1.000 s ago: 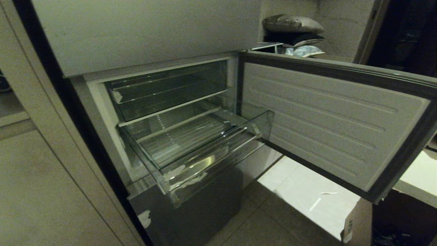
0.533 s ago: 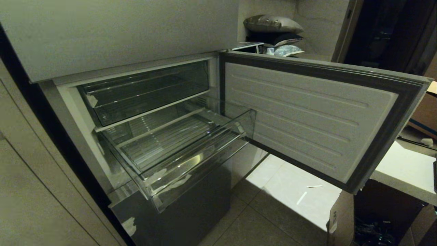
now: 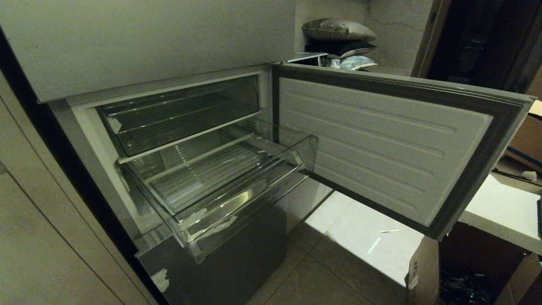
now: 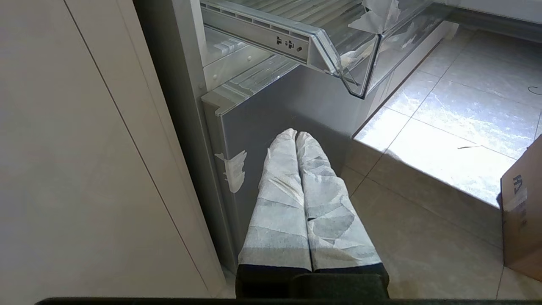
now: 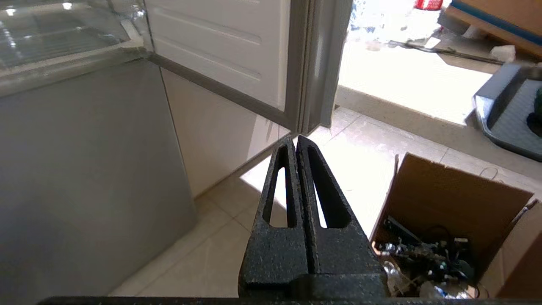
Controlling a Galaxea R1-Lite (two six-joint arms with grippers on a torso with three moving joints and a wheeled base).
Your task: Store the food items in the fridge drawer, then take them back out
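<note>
Below me the tiled floor carries an open cardboard box. Two pale scraps lie on its bright patch.

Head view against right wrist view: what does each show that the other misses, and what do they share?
Only the head view shows the darker upper bin above the pulled-out fridge drawer, no food visible in it, and a pillow behind the fridge. Only the right wrist view shows the right hand, shut and empty, low over the tiled floor, plus a dark tray. Both show the drawer, the open fridge door, the grey lower panel and the cardboard box.
</note>
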